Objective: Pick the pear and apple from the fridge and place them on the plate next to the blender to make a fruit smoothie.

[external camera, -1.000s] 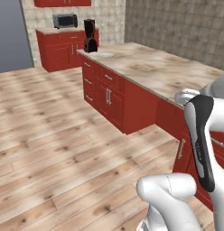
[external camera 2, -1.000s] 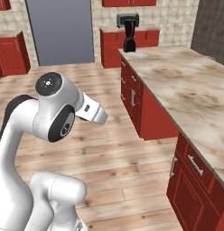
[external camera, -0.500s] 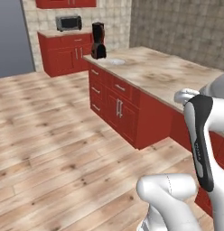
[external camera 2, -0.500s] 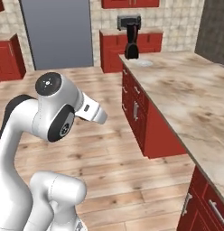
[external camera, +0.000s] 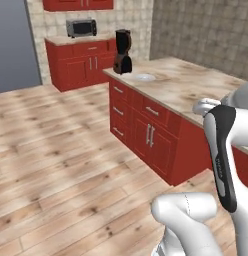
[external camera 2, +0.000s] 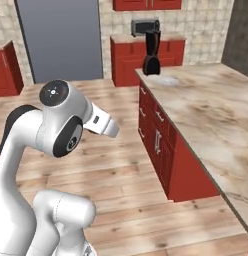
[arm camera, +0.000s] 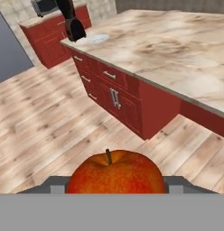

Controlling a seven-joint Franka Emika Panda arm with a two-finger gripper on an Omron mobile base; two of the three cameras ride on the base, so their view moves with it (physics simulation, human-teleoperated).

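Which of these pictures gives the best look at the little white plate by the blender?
The left base view: the plate lies in plain sight on the counter beside the blender. The right base view shows it paler and fainter; in the hand view it is a small sliver near the top.

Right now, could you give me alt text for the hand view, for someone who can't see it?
A red-orange apple with a short stem sits close at the bottom of the picture, at the claw. Beyond it lie a pale wood floor and a long marble-topped counter on red cabinets. At the counter's far end stand a dark blender and a small white plate.
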